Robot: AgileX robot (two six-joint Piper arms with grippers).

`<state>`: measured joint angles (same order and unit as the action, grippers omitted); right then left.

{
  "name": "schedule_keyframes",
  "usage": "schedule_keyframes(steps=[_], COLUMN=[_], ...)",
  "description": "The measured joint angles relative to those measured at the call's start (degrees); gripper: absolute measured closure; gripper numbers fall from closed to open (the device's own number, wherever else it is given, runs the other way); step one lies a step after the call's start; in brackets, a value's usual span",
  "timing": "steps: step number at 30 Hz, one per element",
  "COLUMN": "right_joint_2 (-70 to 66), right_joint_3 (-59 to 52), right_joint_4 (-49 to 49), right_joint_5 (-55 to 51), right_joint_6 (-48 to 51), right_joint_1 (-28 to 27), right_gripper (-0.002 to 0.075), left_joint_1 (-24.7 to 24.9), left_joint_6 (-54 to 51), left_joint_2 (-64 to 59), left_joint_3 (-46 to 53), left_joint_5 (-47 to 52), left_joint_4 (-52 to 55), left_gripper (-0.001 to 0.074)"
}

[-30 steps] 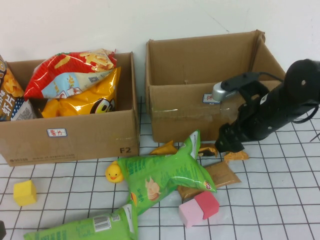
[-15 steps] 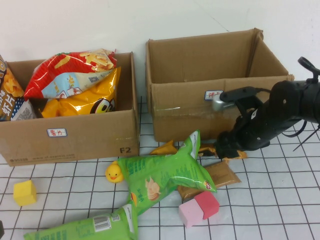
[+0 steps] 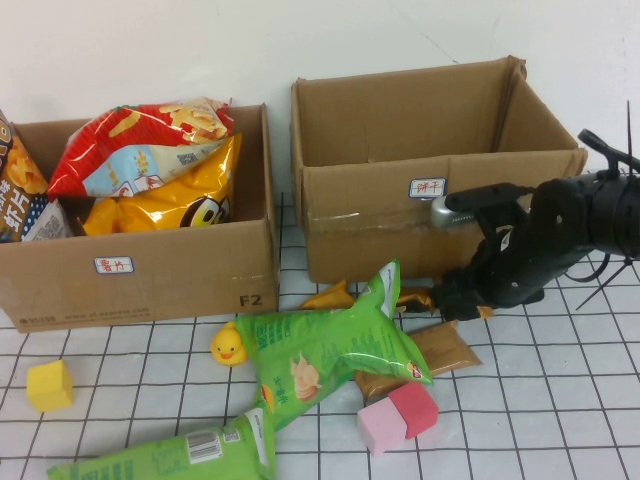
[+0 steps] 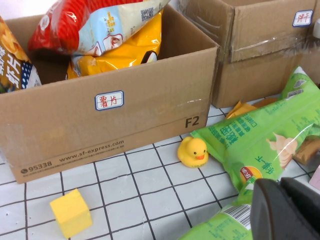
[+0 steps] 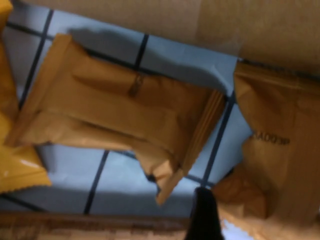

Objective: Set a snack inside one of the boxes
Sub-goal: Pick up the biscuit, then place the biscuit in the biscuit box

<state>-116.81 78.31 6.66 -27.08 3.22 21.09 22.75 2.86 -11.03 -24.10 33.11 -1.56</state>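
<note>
Small orange snack packets (image 3: 330,296) lie on the grid mat in front of the right cardboard box (image 3: 380,235), whose visible inside shows nothing. My right gripper (image 3: 455,300) is down at the mat among them, open. In the right wrist view one dark fingertip (image 5: 202,212) stands beside an orange packet (image 5: 280,150), and another packet (image 5: 125,110) lies further off. The left box (image 3: 150,270) holds several chip bags. My left gripper (image 4: 287,210) hovers shut over the near mat, above a green bag (image 4: 215,227), holding nothing.
A big green chip bag (image 3: 320,350) and a flat brown packet (image 3: 445,352) lie mid-mat. A yellow duck (image 3: 228,345), a yellow cube (image 3: 48,385), and pink and red blocks (image 3: 398,415) sit nearby. A second green bag (image 3: 170,455) lies at the near edge.
My right arm has come down from the right box's front wall to the mat, and its gripper now sits on the orange packets there. The left gripper has stayed put.
</note>
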Motion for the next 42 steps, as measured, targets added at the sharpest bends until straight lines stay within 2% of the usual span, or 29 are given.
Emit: schedule_keyframes(steps=[4,7,11,13,18,24,33,36,42], right_joint_2=[-0.24,-0.24,-0.33,-0.33,1.01,7.27,23.06,26.82,27.37], right_joint_3=[0.0,0.0,0.0,0.0,0.07,0.07,0.07,0.07,0.07], right_joint_4=[0.0,0.0,0.0,0.0,0.0,1.48,13.81,17.79,20.3], right_joint_5=[1.2,1.4,1.4,1.05,-3.32,-10.61,-20.63,-17.74,1.76], right_joint_6=[-0.14,-0.14,-0.14,-0.14,1.18,7.28,24.28,29.82,33.19], right_joint_1=[0.0,0.0,0.0,0.0,0.0,0.0,0.0,0.0,0.0], right_gripper=[0.0302,0.0414,0.0609,0.0656,0.0664,0.0665,0.0666,0.0668,0.0669], left_joint_1=[0.0,0.0,0.0,0.0,0.0,0.0,0.0,0.0,0.0], left_joint_6=[0.22,0.47,0.79,0.94,1.46,1.57,1.57,1.57,1.66], left_joint_2=[0.0,0.0,0.0,0.0,0.0,0.0,0.0,0.0,0.0], left_joint_3=[0.0,0.0,0.0,0.0,0.0,0.0,0.0,0.0,0.0], left_joint_5=[0.0,0.0,0.0,0.0,0.0,0.0,0.0,0.0,0.0], left_joint_4=[0.0,0.0,0.0,0.0,0.0,-0.35,-0.35,-0.35,-0.35], left_gripper=[0.0736,0.0736,0.0736,0.0736,0.0736,0.0736,0.0736,0.0736,0.0736])
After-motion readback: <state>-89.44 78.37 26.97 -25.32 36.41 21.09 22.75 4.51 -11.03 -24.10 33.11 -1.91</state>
